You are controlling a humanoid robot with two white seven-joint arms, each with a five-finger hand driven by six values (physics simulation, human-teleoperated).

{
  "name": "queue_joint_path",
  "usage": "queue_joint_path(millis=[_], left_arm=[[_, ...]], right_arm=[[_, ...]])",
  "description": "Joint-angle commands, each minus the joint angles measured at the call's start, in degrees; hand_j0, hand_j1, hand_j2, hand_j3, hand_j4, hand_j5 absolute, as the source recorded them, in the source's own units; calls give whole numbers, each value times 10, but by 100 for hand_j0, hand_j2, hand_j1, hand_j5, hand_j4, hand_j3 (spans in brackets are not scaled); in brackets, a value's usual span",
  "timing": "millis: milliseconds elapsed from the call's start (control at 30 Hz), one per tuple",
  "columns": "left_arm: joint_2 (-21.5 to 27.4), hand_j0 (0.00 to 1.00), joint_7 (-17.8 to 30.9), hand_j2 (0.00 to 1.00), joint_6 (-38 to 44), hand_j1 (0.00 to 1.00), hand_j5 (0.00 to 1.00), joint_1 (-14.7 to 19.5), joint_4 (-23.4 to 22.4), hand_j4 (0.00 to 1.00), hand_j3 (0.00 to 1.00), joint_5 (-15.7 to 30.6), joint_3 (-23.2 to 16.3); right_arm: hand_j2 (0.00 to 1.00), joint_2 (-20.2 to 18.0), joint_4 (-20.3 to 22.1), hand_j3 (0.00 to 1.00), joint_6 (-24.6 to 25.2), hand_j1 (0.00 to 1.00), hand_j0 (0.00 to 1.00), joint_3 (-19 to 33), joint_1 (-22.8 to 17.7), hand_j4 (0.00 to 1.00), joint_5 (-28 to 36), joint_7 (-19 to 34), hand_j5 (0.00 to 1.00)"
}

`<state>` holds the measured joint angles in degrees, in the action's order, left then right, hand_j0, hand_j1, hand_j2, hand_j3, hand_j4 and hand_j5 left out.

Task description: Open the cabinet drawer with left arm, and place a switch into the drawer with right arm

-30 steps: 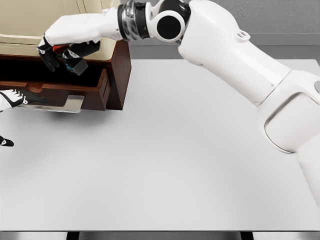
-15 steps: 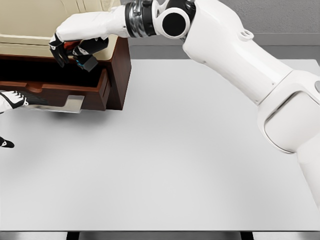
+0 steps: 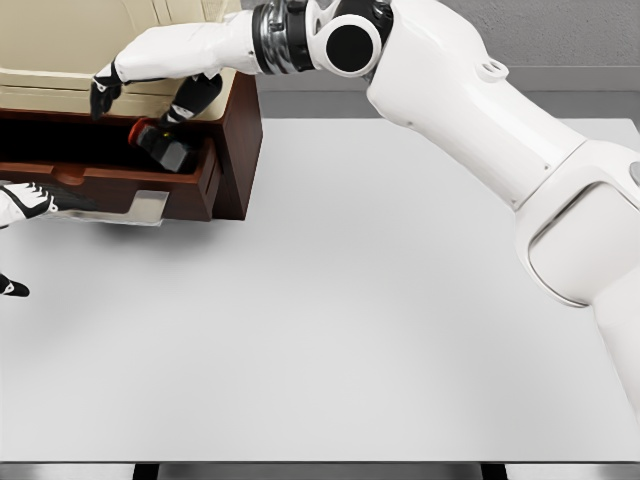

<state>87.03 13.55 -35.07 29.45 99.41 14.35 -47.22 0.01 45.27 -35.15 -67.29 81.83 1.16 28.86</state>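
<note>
The brown cabinet [image 3: 241,130] stands at the table's far left corner with its drawer [image 3: 110,184] pulled out toward me. A dark switch [image 3: 162,143] with a red part lies tilted in the drawer's right end, against the side wall. My right hand [image 3: 140,100] hovers just above it, open, thumb and fingers [image 3: 101,93] spread apart and holding nothing. My left hand [image 3: 26,199] shows at the left edge, level with the drawer front, beside its metal handle [image 3: 140,207]; most of it is cut off by the picture's edge.
The white table [image 3: 360,320] stretches out in front and to the right of the cabinet. My right arm [image 3: 470,120] spans the upper part of the view from the right. A cream surface [image 3: 60,50] tops the cabinet.
My right hand opened and let go of the switch, which dropped from the fingers into the drawer's right end. The left hand and the drawer stayed put.
</note>
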Motion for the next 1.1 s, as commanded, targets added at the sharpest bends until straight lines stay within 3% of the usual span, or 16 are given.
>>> queue_joint_path(millis=[0, 167, 200, 233, 300, 333, 400, 533, 667, 733, 800, 900, 933, 1000, 1067], left_arm=[[1, 100, 0, 100, 1, 100, 100, 0, 0, 100, 100, 4, 1], [1, 100, 0, 100, 1, 100, 100, 0, 1, 100, 100, 5, 1], [1, 100, 0, 100, 1, 100, 100, 0, 6, 100, 100, 4, 1], [1, 100, 0, 100, 1, 100, 100, 0, 7, 100, 100, 4, 1], [0, 100, 0, 100, 1, 100, 100, 0, 8, 100, 100, 5, 3], [1, 100, 0, 100, 1, 100, 100, 0, 9, 100, 100, 6, 3], [-5, 100, 0, 100, 1, 100, 100, 1, 11, 100, 100, 6, 3], [-8, 100, -1, 100, 1, 100, 100, 2, 12, 100, 100, 6, 11], [-8, 100, -1, 100, 1, 100, 100, 8, 13, 100, 100, 7, 24], [-14, 100, -1, 100, 1, 100, 100, 10, 14, 100, 100, 6, 42], [-43, 100, -1, 100, 1, 100, 100, 11, 14, 100, 100, 3, 67], [-89, 100, 3, 100, 1, 100, 100, 13, 14, 100, 100, -5, 84], [-110, 100, 3, 100, 1, 100, 100, 14, 15, 100, 100, -9, 86], [-135, 100, 3, 100, 1, 100, 100, 30, 15, 100, 100, -16, 91], [-143, 100, 4, 100, 1, 100, 100, 34, 15, 100, 100, -17, 91]], right_arm=[[87, 0, 0, 87, 2, 87, 87, 1, 0, 87, 3, 0, 87], [90, 0, 13, 90, 2, 90, 90, 1, 2, 90, 3, -3, 90], [90, 0, 50, 90, 2, 90, 90, -1, 2, 90, 3, -6, 90], [90, -15, 112, 90, 2, 90, 90, -5, 2, 90, 4, -9, 90], [91, -125, 265, 91, 2, 91, 91, -6, -1, 91, 6, -14, 91], [98, -166, 317, 98, 2, 98, 98, -7, -1, 98, 8, -28, 98], [100, -228, 374, 100, 2, 100, 100, -14, -13, 100, 7, -34, 100], [100, -313, 442, 100, 2, 100, 100, -35, -44, 100, 8, -36, 100], [100, -364, 442, 100, 2, 100, 100, -38, -90, 100, 10, -36, 100], [100, -411, 442, 100, 2, 100, 100, -38, -104, 100, 10, -36, 100], [100, -475, 442, 100, 2, 100, 100, -36, -117, 100, 13, -36, 100], [100, -609, 431, 100, 2, 100, 100, -34, -141, 100, 33, -48, 100], [100, -629, 424, 100, 2, 100, 100, -34, -147, 100, 33, -48, 100], [100, -636, 418, 100, 2, 100, 100, -33, -150, 100, 32, -48, 100], [100, -620, 418, 100, 2, 100, 100, -35, -149, 100, 32, -46, 100]])
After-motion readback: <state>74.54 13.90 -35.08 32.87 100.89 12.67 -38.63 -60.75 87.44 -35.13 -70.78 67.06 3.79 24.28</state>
